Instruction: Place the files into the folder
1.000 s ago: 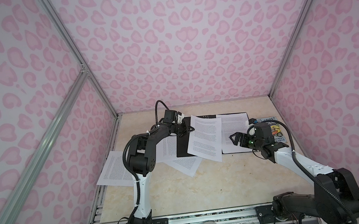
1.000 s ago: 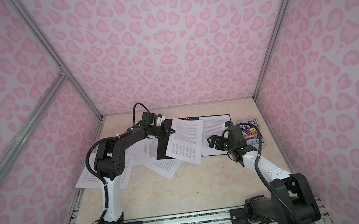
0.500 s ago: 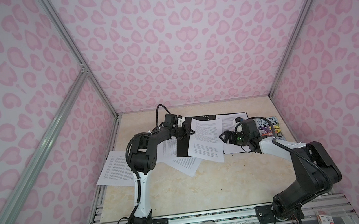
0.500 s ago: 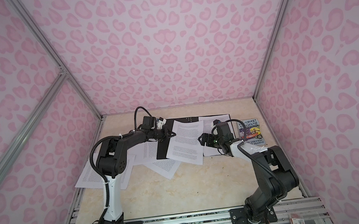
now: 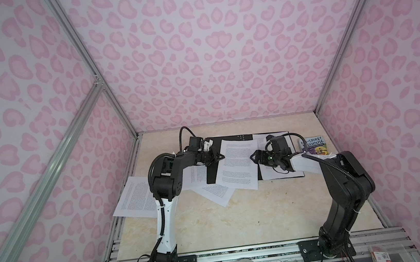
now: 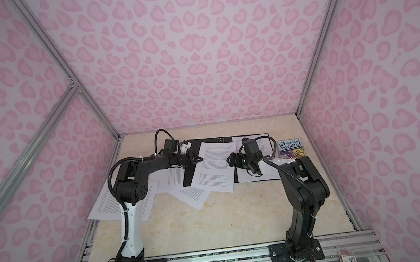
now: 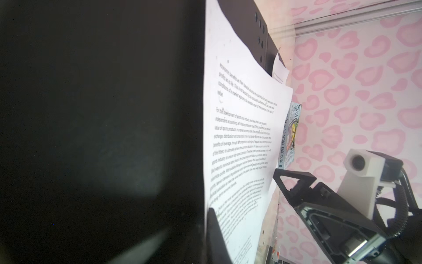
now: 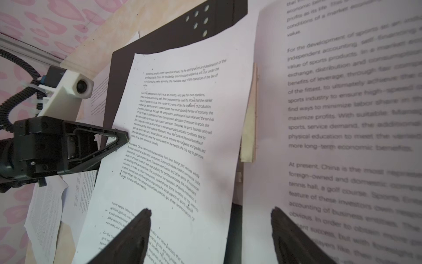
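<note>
The folder [image 5: 212, 175] [image 6: 189, 177] lies open, black inside up, at the back of the table. One of the files, a printed sheet [image 5: 237, 166] [image 8: 173, 128], slants over its middle. My left gripper [image 5: 222, 157] [image 7: 206, 209] is shut on that sheet's left edge. By the sheet's right edge my right gripper [image 5: 252, 157] [image 8: 210, 212] stands open, one finger over this sheet, the other over a second sheet [image 8: 342, 114] on the folder's right half. Nothing is pinched between them. More files [image 5: 136, 199] [image 5: 217, 194] lie loose to the left and front.
A small colourful paperback [image 5: 312, 145] [image 6: 290, 148] lies right of the folder by the right wall. Pink patterned walls close in the table on three sides. The near edge of the beige table [image 5: 241, 222] holds only the two arm bases at its front rail.
My right gripper has swung left from beside the paperback to the middle sheet's right edge, and its jaws have narrowed a little. The left gripper has kept its hold and lowered the sheet a little.
</note>
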